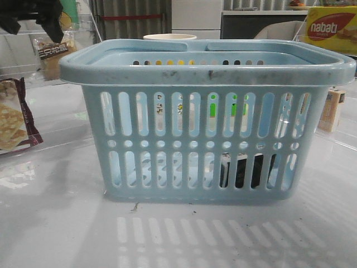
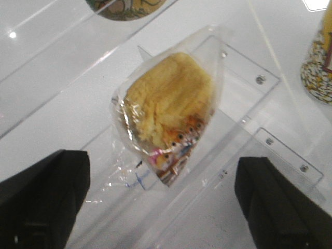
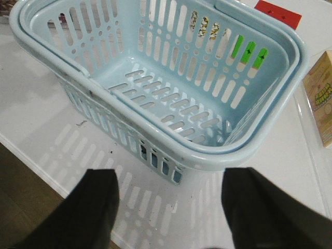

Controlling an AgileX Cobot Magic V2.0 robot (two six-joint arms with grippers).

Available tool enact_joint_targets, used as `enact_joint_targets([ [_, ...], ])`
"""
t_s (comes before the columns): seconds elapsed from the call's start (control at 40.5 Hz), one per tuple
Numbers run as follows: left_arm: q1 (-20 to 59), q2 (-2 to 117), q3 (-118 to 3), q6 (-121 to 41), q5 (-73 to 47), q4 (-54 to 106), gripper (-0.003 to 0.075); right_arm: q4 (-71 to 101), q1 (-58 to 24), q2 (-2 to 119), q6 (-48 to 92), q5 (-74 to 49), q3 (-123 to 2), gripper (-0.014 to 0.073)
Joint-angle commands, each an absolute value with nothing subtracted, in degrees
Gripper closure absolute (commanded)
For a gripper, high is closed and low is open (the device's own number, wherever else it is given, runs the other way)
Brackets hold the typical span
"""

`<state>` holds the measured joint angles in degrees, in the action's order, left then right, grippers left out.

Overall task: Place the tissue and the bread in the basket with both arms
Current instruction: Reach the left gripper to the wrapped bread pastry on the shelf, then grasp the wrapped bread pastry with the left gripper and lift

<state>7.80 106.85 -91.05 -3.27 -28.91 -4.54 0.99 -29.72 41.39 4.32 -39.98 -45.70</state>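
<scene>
1. Inside the basket (image 1: 206, 120) on the table (image 1: 56, 223), near its right end, a dark pack shows through the slots.
2. Bread (image 2: 168, 106) lies between the fingers of the wide-open, empty left hand (image 2: 161, 202).
3. Right hand (image 3: 168, 207): spread wide, empty, above the basket rim.

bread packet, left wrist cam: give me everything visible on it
The bread is a small clear crinkly plastic packet holding one golden-yellow, fluffy-looking piece. Its lower end carries a colourful printed label, too blurred to read. The loose film spreads out around the bread and catches glare. It lies tilted on a clear acrylic stand with small screws, over a white surface. The left tool hangs open above it, fingers on either side, touching nothing.
</scene>
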Motion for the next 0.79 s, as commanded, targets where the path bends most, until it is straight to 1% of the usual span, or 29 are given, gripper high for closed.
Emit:
enact_joint_targets([
  [0.0,7.1,107.4,-95.0,-3.2,-22.8,-5.0,0.0106,0.6,-29.6,41.2,5.0,-35.9,-47.1,0.0067],
  [0.049,7.1,108.5,-95.1,-3.2,-21.3,-5.1,0.0116,0.6,-29.6,41.2,5.0,-35.9,-47.1,0.0067],
  [0.099,7.1,109.2,-95.1,-3.2,-20.3,-5.1,0.0147,0.6,-29.6,41.2,5.0,-35.9,-47.1,0.0067],
  [0.247,7.2,109.6,-95.1,-3.2,-19.2,-5.1,0.0323,0.6,-29.6,41.2,5.0,-35.9,-47.1,0.0067],
  [0.371,7.2,107.4,-95.3,-3.2,-19.2,-5.0,0.0451,0.6,-29.6,41.2,5.0,-35.9,-47.1,0.0067],
  [0.544,8.3,101.3,-97.5,-3.2,-22.6,-4.3,0.0582,0.6,-29.6,41.2,5.0,-35.9,-47.1,0.0067],
  [0.643,9.8,97.0,-99.8,-3.2,-26.5,-2.9,0.0632,0.6,-29.6,41.2,5.0,-35.9,-47.1,0.0067],
  [0.766,12.7,91.7,-102.2,-3.2,-32.2,-1.8,0.0630,0.6,-29.6,41.2,5.0,-35.9,-47.1,0.0067],
])
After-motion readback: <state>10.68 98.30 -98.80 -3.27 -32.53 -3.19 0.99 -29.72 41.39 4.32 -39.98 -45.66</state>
